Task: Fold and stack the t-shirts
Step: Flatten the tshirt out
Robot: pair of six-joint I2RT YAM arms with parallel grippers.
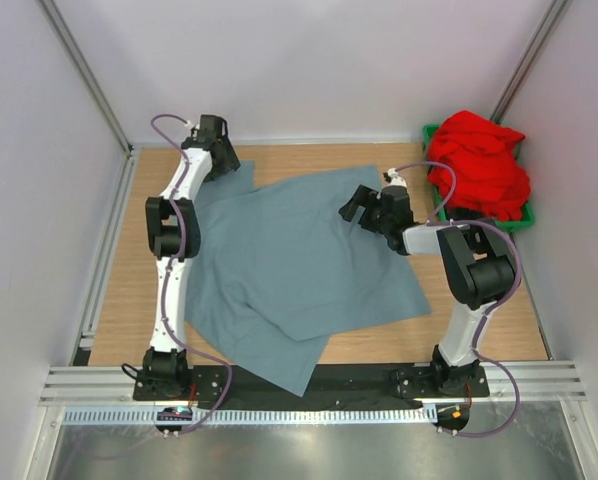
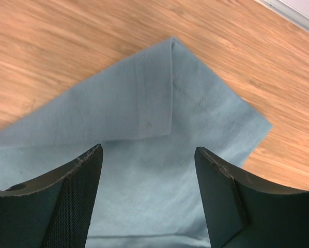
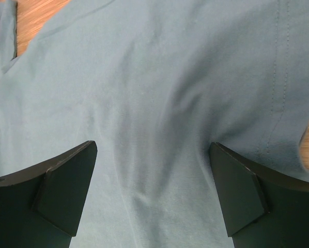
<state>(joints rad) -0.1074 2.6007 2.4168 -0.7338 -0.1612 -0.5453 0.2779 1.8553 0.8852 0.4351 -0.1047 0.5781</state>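
grey-blue t-shirt (image 1: 299, 260) lies spread mid-frame. left gripper (image 2: 149, 155), upper left, and right gripper (image 3: 153, 150), right of centre, hover above it, jaws open and empty. red t-shirt (image 1: 484, 165) sits heaped in the green bin (image 1: 527, 216), upper right.

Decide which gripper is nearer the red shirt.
Right. The right gripper hovers over the grey-blue shirt, on the side towards the red shirt in the bin. The left gripper is at the grey-blue shirt's far-left corner, across the table.
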